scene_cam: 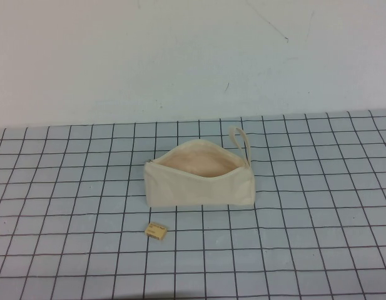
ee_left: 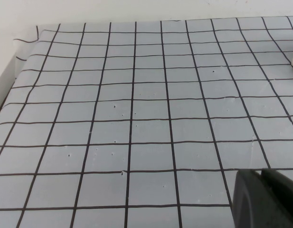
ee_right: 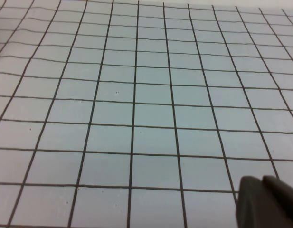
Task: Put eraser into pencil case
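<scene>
Two arms: neither one shows in the high view, so both look parked off the near edge of the worktop [scene_cam: 318, 250].
Left gripper: only a dark corner of the left gripper [ee_left: 265, 199] pokes into its own wrist view, over bare grid; whether its jaws are wide or narrow, can't tell.
Right gripper: same deal, a dark bit of the right gripper [ee_right: 267, 202] at the edge of its wrist view, nothing held that anyone can see, and the jaw state can't be told either.
Eraser: the eraser [scene_cam: 156, 231] lies flat on the worktop, small tan block, sitting just at 5 o'clock of the pouch's near-left corner, close but not touching.
Eraser axis: long side runs roughly 10-to-4 in the high view, slightly skewed to the grid lines.
Pencil case: the pencil case [scene_cam: 199, 187] stands on its long edge mid-worktop, zip mouth gaping upward with the peach lining showing, loop strap [scene_cam: 241, 140] at its 1 o'clock end.
Key relation: the eraser is left of centre, so the left arm looks the nearer one; from the eraser the open mouth lies toward 1 o'clock and higher, so probably a lift-up-and-over move.
Progress: nothing grasped yet, eraser outside the pouch.
</scene>
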You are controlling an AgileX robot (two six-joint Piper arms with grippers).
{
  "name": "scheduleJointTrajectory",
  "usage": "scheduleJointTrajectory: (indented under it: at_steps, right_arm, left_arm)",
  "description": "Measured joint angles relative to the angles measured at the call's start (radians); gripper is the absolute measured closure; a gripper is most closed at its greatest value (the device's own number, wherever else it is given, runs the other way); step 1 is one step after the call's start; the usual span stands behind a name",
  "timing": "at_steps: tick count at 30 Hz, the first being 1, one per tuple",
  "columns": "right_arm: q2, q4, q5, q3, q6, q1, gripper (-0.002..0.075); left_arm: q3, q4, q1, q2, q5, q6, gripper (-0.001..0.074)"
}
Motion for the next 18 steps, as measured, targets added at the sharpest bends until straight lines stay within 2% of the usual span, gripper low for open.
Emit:
scheduleJointTrajectory:
  at_steps: [18]
  right_arm:
    - [0.000, 0.000, 0.000, 0.000, 0.000, 0.000, 0.0727]
  left_arm:
    - [0.001, 0.000, 0.000, 0.000, -0.011, 0.000, 0.0736]
